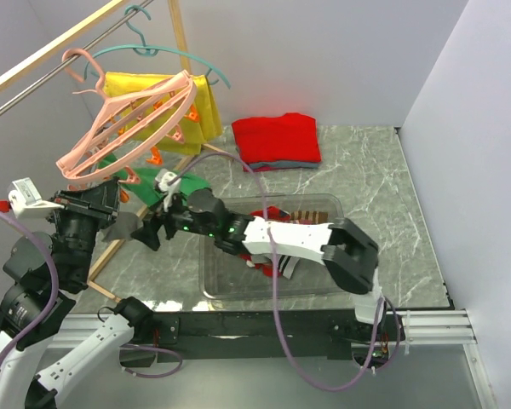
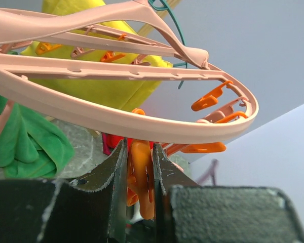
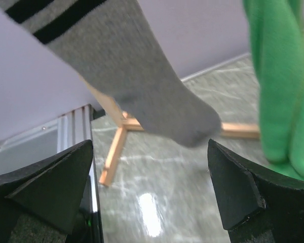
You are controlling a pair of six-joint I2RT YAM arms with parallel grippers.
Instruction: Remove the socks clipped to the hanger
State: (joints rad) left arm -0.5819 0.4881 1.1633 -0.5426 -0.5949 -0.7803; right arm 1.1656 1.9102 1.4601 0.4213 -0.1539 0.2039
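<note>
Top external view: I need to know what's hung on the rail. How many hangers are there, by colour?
Pink ring hanger: 1
Teal coat hanger: 1
Total: 2

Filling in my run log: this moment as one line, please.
left claw: shut on orange clip of pink hanger | right claw: open, facing hanging grey sock
</note>
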